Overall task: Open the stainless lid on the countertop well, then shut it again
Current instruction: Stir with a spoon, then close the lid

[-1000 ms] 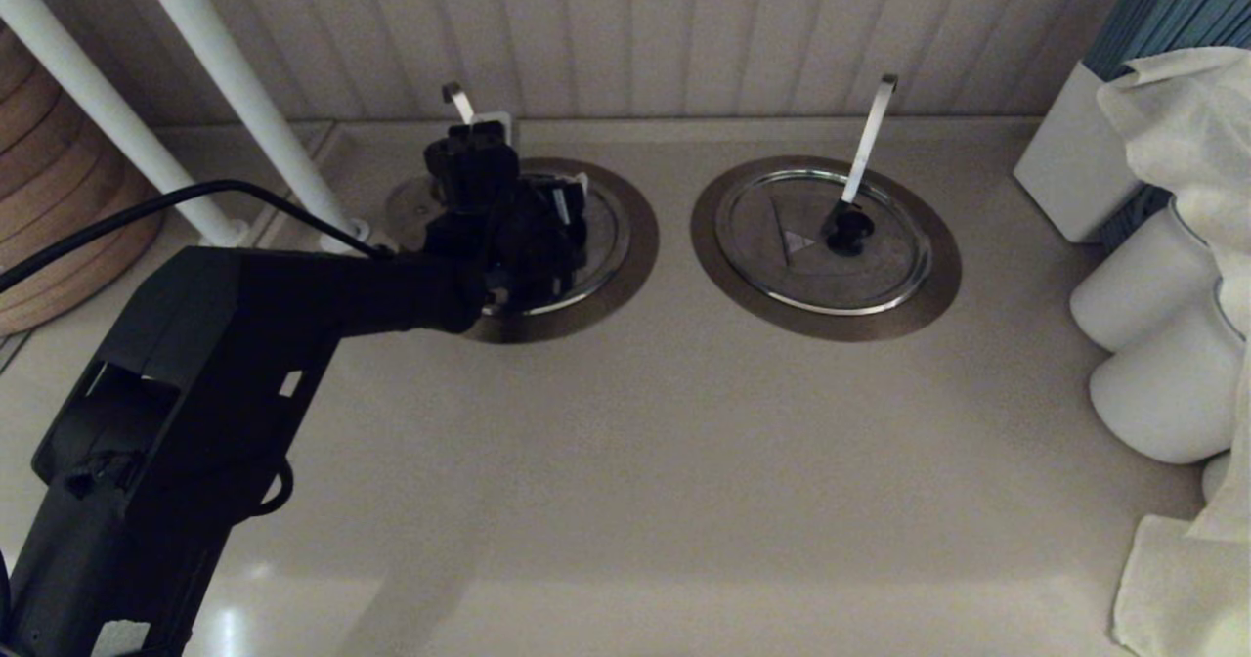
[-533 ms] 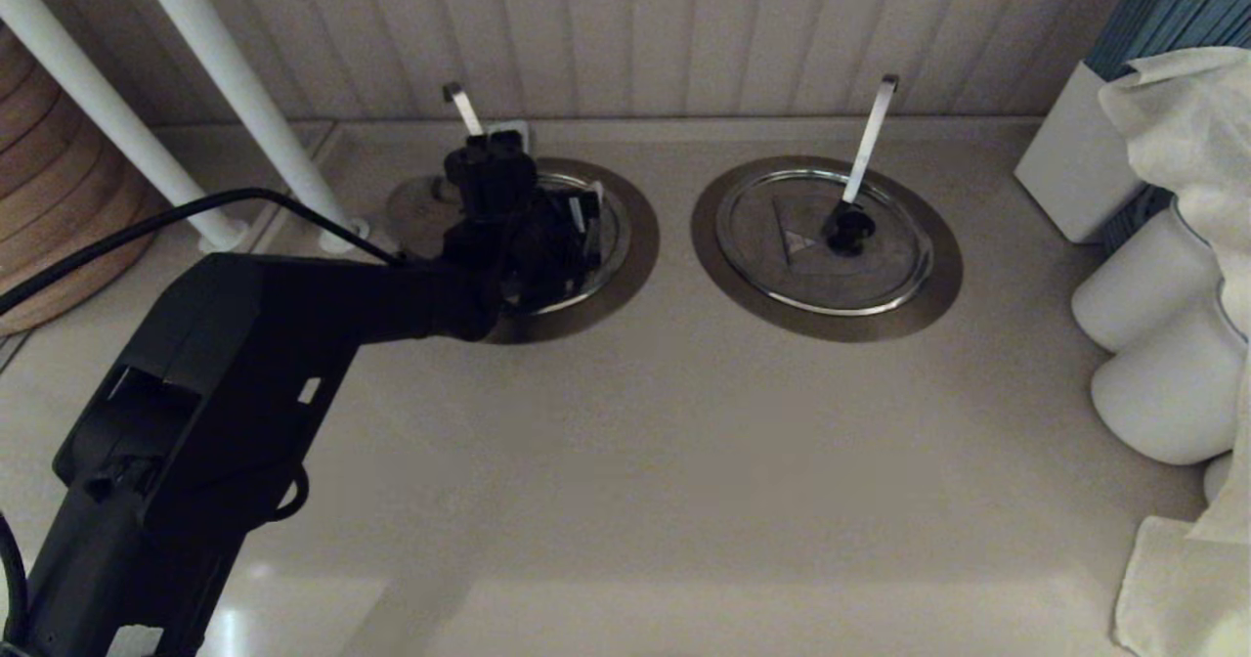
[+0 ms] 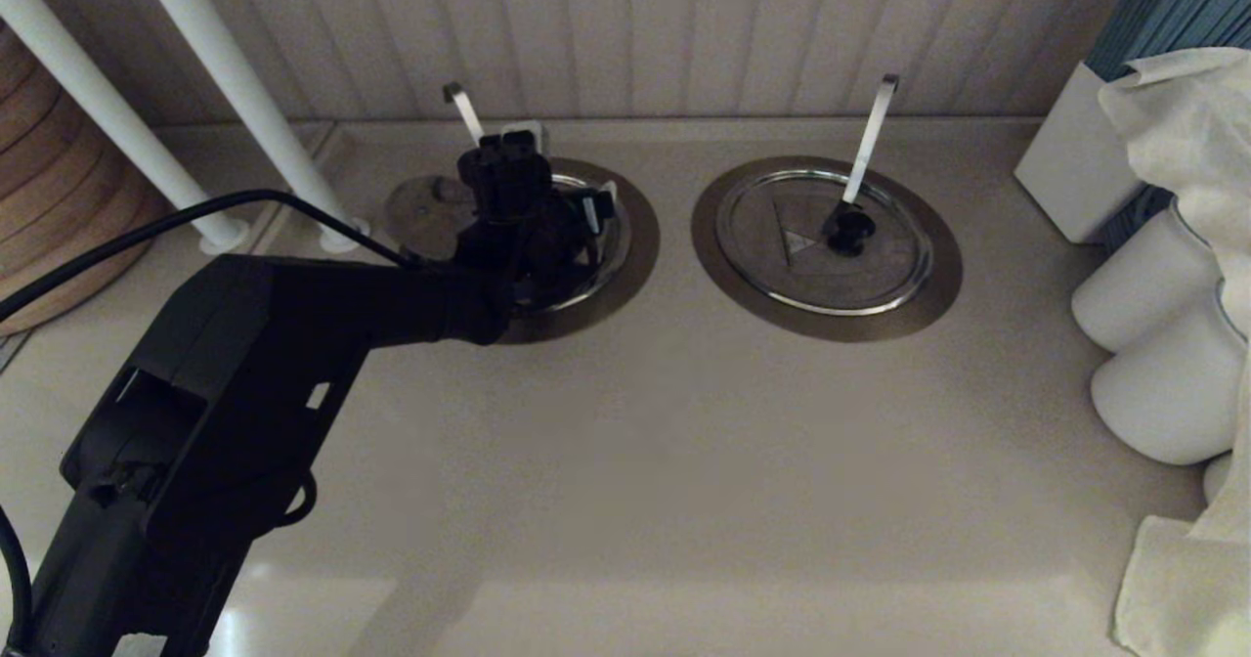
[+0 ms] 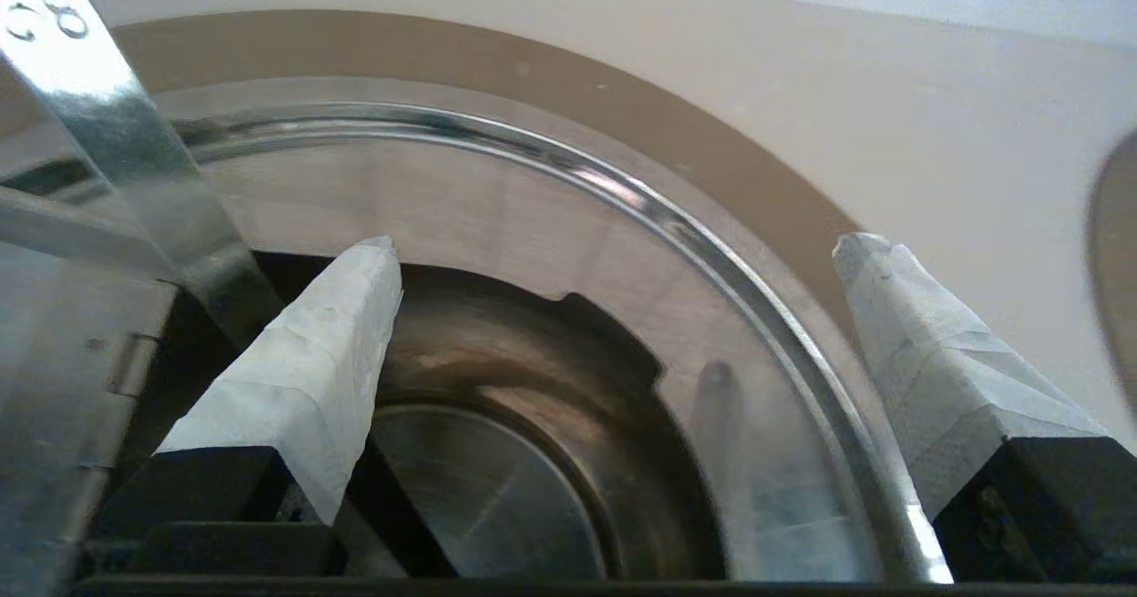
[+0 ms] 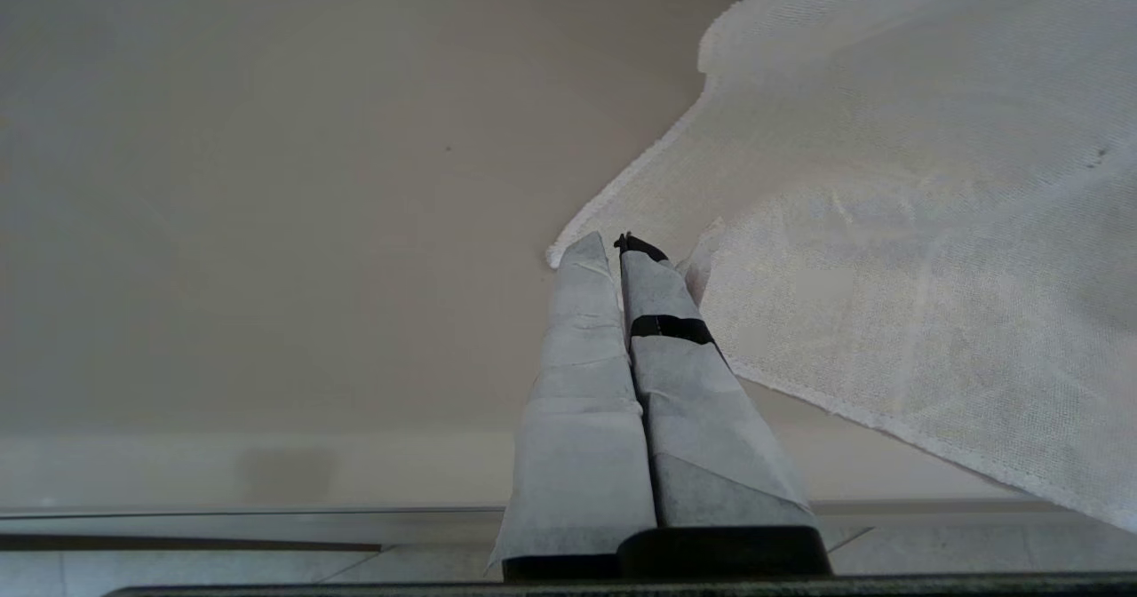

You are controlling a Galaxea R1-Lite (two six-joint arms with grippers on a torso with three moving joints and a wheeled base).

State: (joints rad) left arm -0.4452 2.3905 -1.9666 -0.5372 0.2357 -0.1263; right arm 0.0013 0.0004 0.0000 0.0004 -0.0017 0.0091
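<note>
The countertop well (image 3: 635, 246) with the slim hook-tipped handle (image 3: 459, 102) lies at the back left, and its dark hole (image 4: 533, 384) stands uncovered inside the steel rim (image 4: 675, 224). A round grey disc, the stainless lid (image 3: 422, 209), rests just left of the hole, partly hidden by my arm. My left gripper (image 3: 559, 170) hovers over the opening. In the left wrist view the left gripper (image 4: 619, 242) is open, its taped fingers (image 4: 329, 348) wide apart and holding nothing. My right gripper (image 5: 613, 240) is shut and parked over bare counter beside a white cloth (image 5: 888, 224).
The twin well (image 3: 826, 246) to the right keeps its lid on, with a black knob (image 3: 848, 230) and a similar slim steel handle (image 3: 868, 144). Two white poles (image 3: 230, 80) stand at the back left. White cylinders (image 3: 1153, 344), a box (image 3: 1065, 168) and cloth (image 3: 1187, 129) crowd the right edge.
My left arm has shifted a little to the right and slightly toward the front over the well. Its gripper has stayed open. The lid and both handles have not moved.
</note>
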